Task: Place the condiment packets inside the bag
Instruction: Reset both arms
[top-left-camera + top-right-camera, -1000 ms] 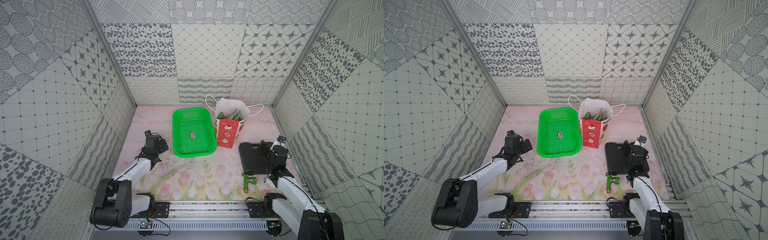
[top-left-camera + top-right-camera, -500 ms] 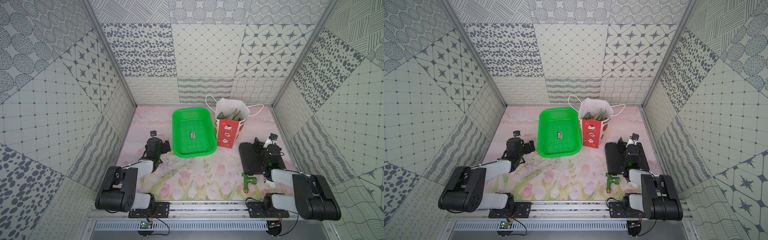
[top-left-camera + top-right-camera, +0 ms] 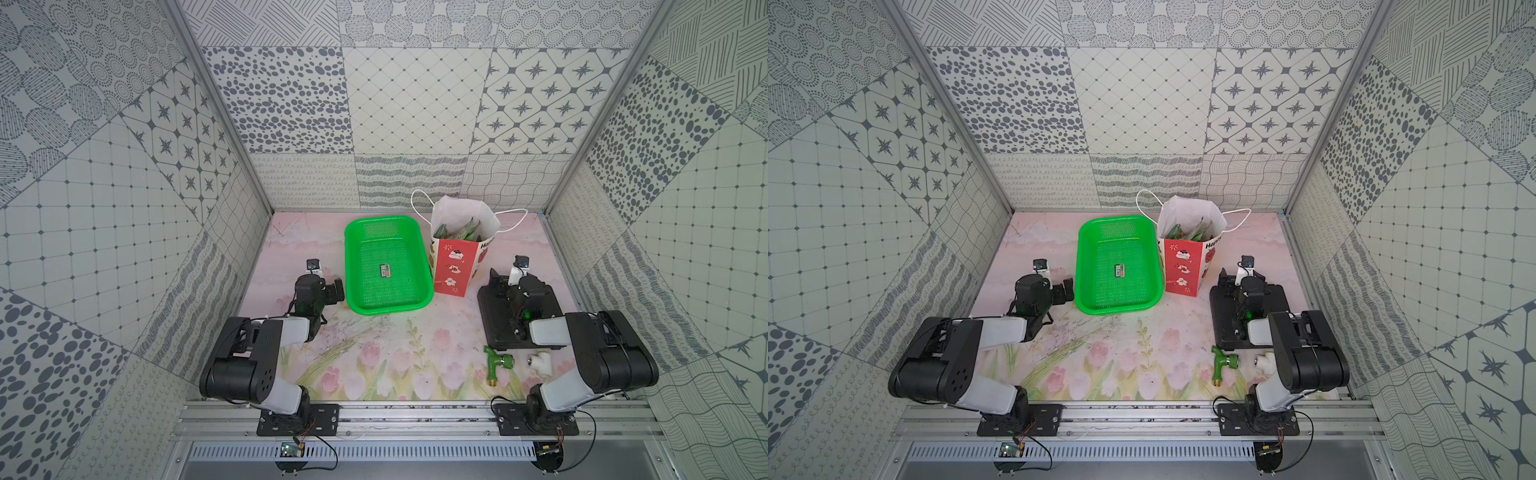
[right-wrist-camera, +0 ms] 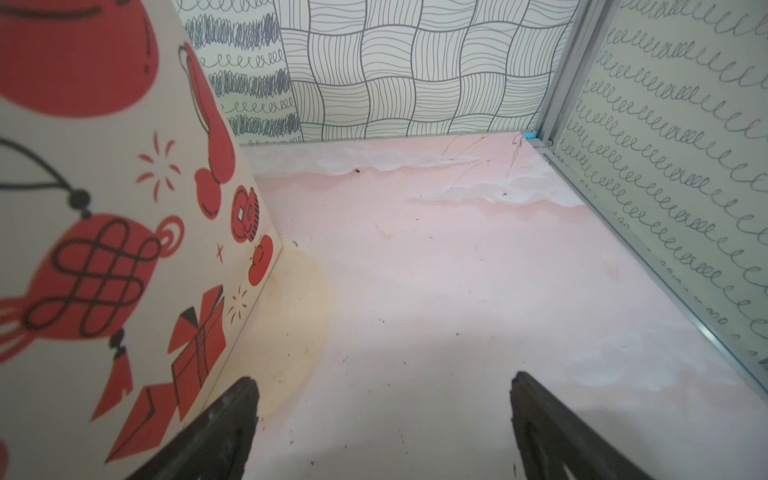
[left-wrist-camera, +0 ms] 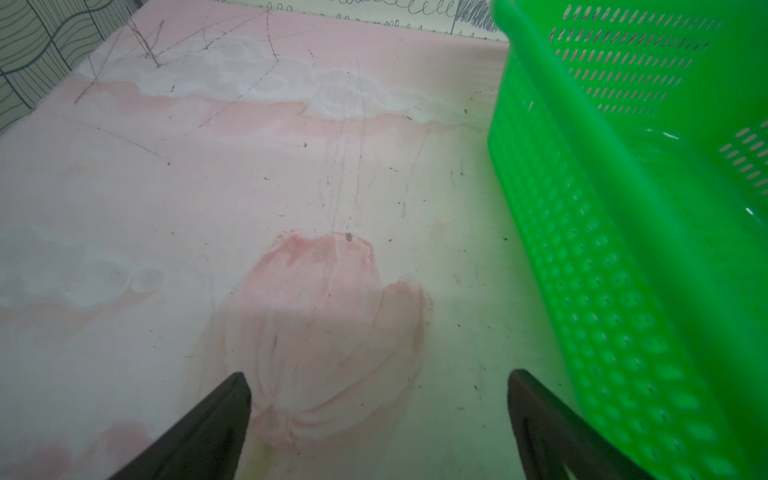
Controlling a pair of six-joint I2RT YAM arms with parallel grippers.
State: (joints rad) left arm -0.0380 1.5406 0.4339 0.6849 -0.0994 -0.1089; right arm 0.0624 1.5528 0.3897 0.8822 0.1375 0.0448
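Currently the bag (image 3: 455,266) (image 3: 1183,268) stands upright on the floral mat (image 3: 374,353) near the rear wall, with its red printed front facing the arms and its white cord handles splayed outward to either side. Green condiment packets (image 3: 457,230) (image 3: 1188,231) stand inside the bag, and their upper ends show against the white interior in both top views. Immediately beside the bag is a green mesh basket (image 3: 348,266) (image 3: 1079,266), its near corner almost touching the bag's base; a small label (image 3: 385,270) (image 3: 1120,270) lies on the basket floor. The left gripper (image 3: 335,292) (image 5: 378,386) sits low next to the basket's outer wall (image 5: 602,270), jaws spread wide, with only bare mat between the fingers. The right gripper (image 3: 503,282) (image 4: 384,386) is positioned at the far edge of a black case (image 3: 492,322) (image 3: 1223,322), close to the bag's white side panel (image 4: 104,249), which carries red ornaments. Its jaws are likewise spread wide, with bare mat between the fingers. Whether this gripper rests on the case cannot be determined. In front of the case lie a green tap fitting (image 3: 496,363) (image 3: 1222,362) and a white fitting (image 3: 540,360) (image 3: 1264,362), set slightly apart from each other.
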